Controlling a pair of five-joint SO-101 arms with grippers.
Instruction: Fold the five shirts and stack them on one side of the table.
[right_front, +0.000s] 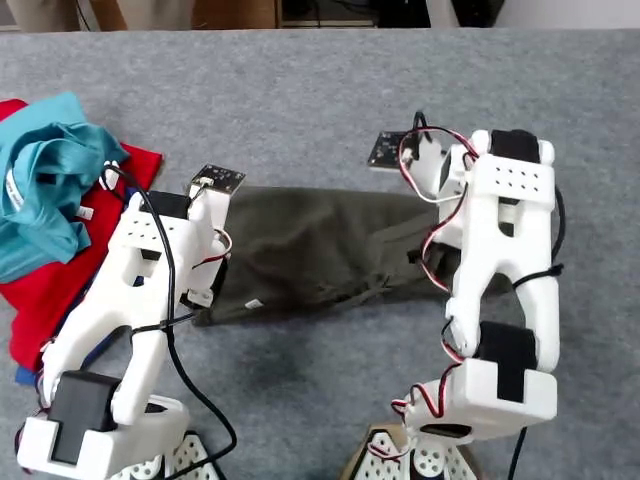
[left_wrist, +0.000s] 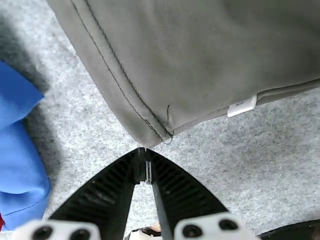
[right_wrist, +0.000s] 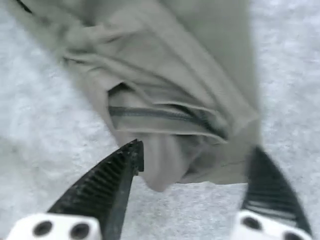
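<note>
An olive shirt (right_front: 320, 250) lies folded into a long strip across the middle of the grey table. My left gripper (left_wrist: 145, 165) is shut with nothing in it, its tips just off the shirt's stitched hem corner (left_wrist: 160, 132) beside a small white tag (left_wrist: 242, 105). My right gripper (right_wrist: 192, 160) is open, its fingers straddling the bunched collar end of the olive shirt (right_wrist: 175, 110). In the high view the left arm (right_front: 160, 260) stands at the strip's left end and the right arm (right_front: 505, 240) at its right end.
A pile of unfolded shirts lies at the table's left edge: a teal one (right_front: 45, 180) on top of a red one (right_front: 60, 280), with a blue one (left_wrist: 17, 165) beneath. The grey table (right_front: 300, 90) stretches bare behind the strip.
</note>
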